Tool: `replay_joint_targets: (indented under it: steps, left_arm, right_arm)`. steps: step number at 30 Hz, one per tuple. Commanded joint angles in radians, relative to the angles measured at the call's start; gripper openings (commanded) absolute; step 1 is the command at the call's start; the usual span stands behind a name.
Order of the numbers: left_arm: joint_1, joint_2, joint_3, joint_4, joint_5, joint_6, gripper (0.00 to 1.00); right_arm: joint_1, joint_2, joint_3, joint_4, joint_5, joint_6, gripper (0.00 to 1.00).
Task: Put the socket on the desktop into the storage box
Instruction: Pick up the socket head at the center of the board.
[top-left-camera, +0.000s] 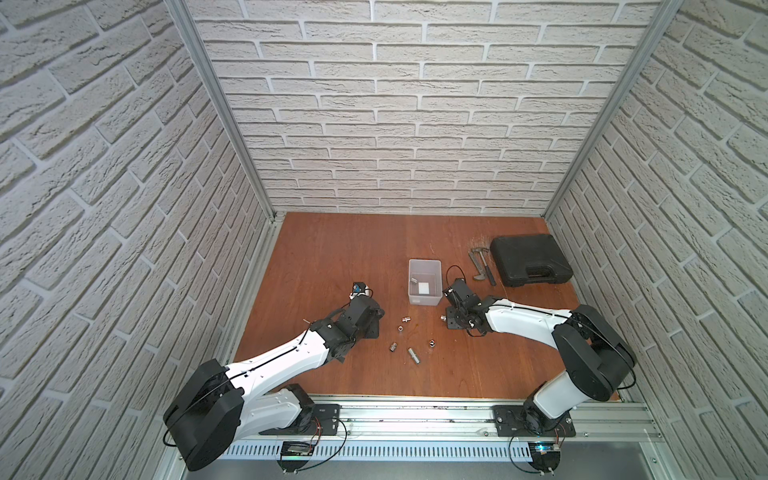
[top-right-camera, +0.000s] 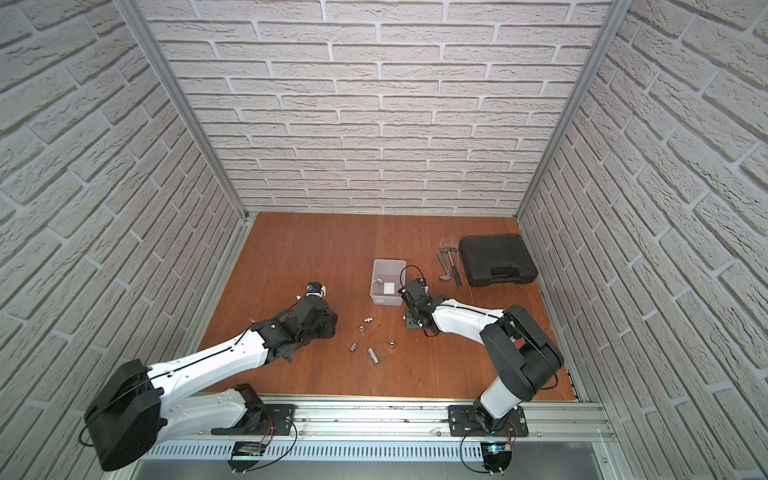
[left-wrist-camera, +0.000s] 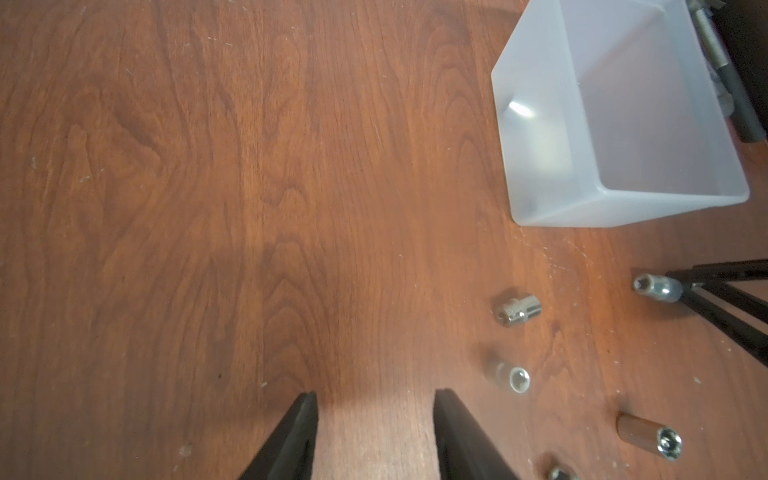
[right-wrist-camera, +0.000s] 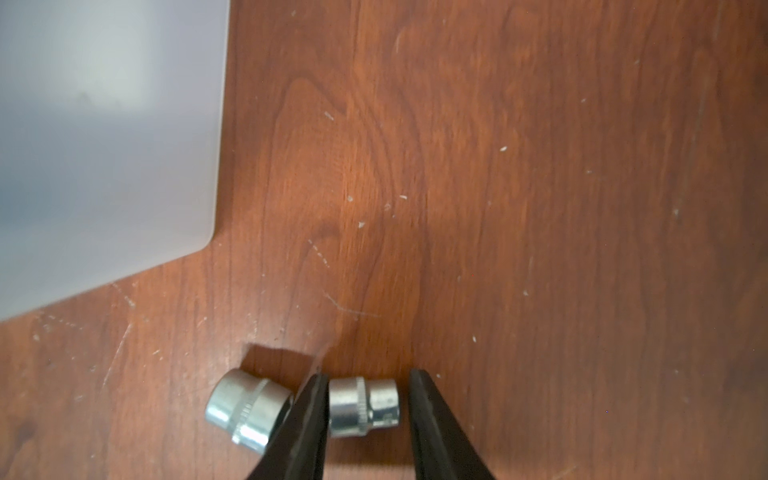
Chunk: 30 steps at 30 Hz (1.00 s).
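Note:
Several small silver sockets (top-left-camera: 404, 320) lie loose on the reddish-brown desktop (top-left-camera: 332, 257), in front of the pale storage box (top-left-camera: 424, 298). One silver piece (top-left-camera: 413, 280) lies inside the box. My right gripper (right-wrist-camera: 369, 376) is down at the desktop just beside the box's near right corner. A socket (right-wrist-camera: 363, 407) lies on its side between the two fingers; one finger touches it and a small gap shows at the other. A second socket (right-wrist-camera: 245, 409) lies just outside that finger. My left gripper (left-wrist-camera: 376, 392) stands open over bare wood, left of the loose sockets (left-wrist-camera: 517, 308).
A black plastic case (top-left-camera: 530, 259) sits at the back right, with a hammer and another hand tool (top-left-camera: 482, 266) lying beside it. Brick-patterned walls close off the board on three sides. A metal rail (top-left-camera: 415, 415) runs along the front edge.

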Motion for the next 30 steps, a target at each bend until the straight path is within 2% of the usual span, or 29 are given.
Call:
replay_joint_targets:
  steps: [1, 10, 13, 19, 24, 30]
  left_arm:
    - [0.008, 0.007, -0.019, 0.040, 0.001, -0.009, 0.51]
    - [0.008, 0.030, -0.029, 0.058, 0.007, -0.011, 0.51]
    - [0.009, 0.031, -0.032, 0.063, 0.007, -0.010, 0.51]
    - [0.011, 0.039, -0.030, 0.076, 0.015, -0.006, 0.51]
    - [0.013, 0.070, -0.017, 0.106, 0.028, 0.012, 0.50]
    - [0.013, 0.095, -0.004, 0.134, 0.032, 0.034, 0.49]
  right_arm:
    - [-0.007, 0.013, -0.012, 0.025, 0.014, 0.014, 0.35]
    - [-0.006, 0.011, -0.010, 0.013, 0.021, 0.017, 0.30]
    - [-0.006, 0.003, -0.010, 0.007, 0.023, 0.017, 0.25]
    - [-0.003, -0.019, 0.001, -0.030, 0.035, 0.014, 0.02]
    - [0.011, -0.090, -0.017, -0.041, 0.034, 0.023, 0.02]
    - [0.039, -0.243, -0.051, -0.047, 0.012, 0.040, 0.02]
